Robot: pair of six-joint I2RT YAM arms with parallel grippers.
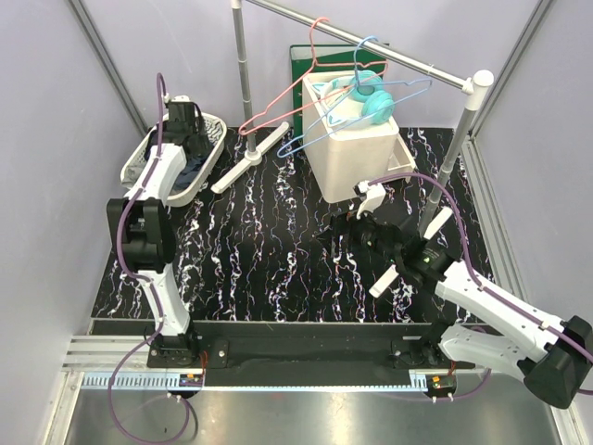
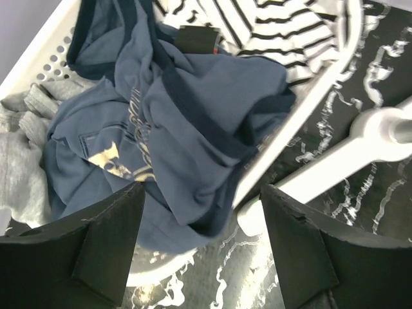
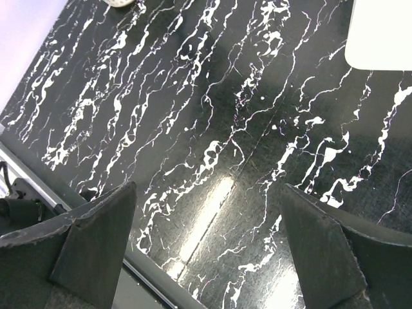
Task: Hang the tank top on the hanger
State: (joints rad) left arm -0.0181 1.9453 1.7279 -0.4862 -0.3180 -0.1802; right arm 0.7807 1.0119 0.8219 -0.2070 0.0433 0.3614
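Note:
The navy tank top (image 2: 193, 109) lies crumpled in a white laundry basket (image 2: 38, 55), with one fold hanging over the near rim. My left gripper (image 2: 203, 193) hovers right above that rim, its fingers apart on either side of the hanging fold and nothing pinched between them. In the top view this gripper (image 1: 190, 139) reaches into the basket (image 1: 139, 158) at the far left. The light-blue hanger (image 1: 298, 141) hangs on the rail at the back. My right gripper (image 3: 207, 190) stands open and empty over bare marbled table, right of centre (image 1: 347, 239).
A striped cloth (image 2: 277, 29) and a grey cloth (image 2: 22, 154) share the basket. A pink-red hanger (image 1: 278, 102) hangs beside the blue one. A white box (image 1: 357, 153) stands under the rail. The rack's white foot (image 2: 380, 132) lies just right of the basket.

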